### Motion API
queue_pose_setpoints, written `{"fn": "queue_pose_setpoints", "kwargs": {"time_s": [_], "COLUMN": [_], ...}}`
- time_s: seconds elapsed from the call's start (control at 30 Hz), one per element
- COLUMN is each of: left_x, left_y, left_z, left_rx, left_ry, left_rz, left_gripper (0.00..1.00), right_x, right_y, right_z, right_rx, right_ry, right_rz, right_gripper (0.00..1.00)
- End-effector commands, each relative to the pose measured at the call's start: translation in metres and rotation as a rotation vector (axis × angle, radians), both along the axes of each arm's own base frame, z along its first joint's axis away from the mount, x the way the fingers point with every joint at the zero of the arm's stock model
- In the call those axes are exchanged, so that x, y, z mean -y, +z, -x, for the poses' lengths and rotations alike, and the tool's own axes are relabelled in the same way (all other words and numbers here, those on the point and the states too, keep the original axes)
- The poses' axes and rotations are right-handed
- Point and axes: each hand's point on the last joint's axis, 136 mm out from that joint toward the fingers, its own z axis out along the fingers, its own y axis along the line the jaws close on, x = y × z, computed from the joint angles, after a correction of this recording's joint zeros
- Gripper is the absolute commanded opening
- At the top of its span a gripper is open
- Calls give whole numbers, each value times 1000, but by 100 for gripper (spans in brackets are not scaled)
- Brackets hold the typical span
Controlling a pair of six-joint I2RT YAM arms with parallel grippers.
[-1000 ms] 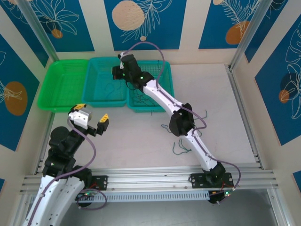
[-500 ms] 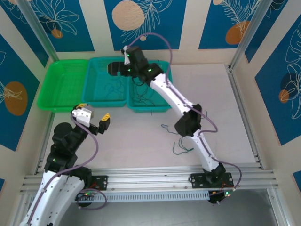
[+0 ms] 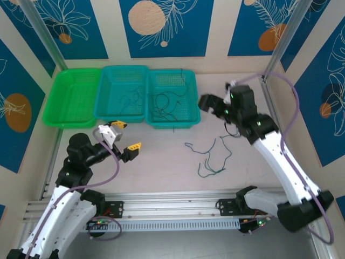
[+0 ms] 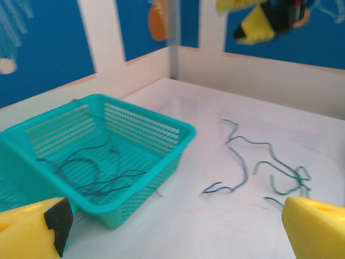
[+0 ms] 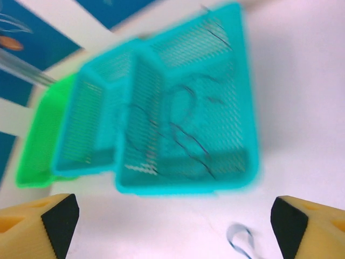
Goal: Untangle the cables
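Left jaws and right jaws both stand wide, holding nothing. The loose cables [image 3: 207, 152] lie tangled on the counter [image 3: 161, 162] between the two, just ahead of the left jaws. It looks best to pinch one free strand end and lift it slowly clear of its neighbours.

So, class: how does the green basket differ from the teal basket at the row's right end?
The green basket is bright green, leftmost; the right teal basket is teal, rightmost. Dark cables lie in the teal one; none show in the green. Both are mesh-walled rectangles.
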Motion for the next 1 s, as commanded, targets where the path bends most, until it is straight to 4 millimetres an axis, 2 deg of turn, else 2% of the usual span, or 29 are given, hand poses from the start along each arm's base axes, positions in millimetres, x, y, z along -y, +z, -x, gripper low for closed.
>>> {"fn": "queue_pose_setpoints", "kwargs": {"time_s": [0.0, 0.17, 0.3, 0.4, 0.5, 0.7, 0.8, 0.9, 0.97], "left_x": [21, 34, 35, 29, 26, 24, 22, 20, 20], "left_y": [3, -21, -46, -58, -60, -60, -60, -60, -59], "left_z": [25, 40, 38, 31, 30, 29, 28, 27, 26], "left_rx": [12, -10, -40, -28, -6, 13, 21, 32, 37], "left_ry": [-186, -272, -250, -186, -169, -151, -140, -129, -124], "left_rz": [-10, -106, -239, -330, -350, -366, -371, -374, -376], "left_gripper": [100, 100, 99, 98, 97, 97, 97, 97, 97], "right_x": [30, 46, 35, 31, 32, 37, 36, 39, 42], "right_y": [-55, -143, -190, -211, -226, -258, -277, -286, -284], "right_z": [28, 67, 74, 66, 52, 22, 19, 23, 23], "right_rx": [-142, -402, -556, -630, -698, -800, -859, -883, -854], "right_ry": [-151, -239, -221, -237, -260, -318, -328, -345, -359], "right_rz": [-37, -16, -25, -14, 36, 124, 154, 184, 215], "right_gripper": [93, 92, 92, 87, 75, 61, 53, 46, 32]}}
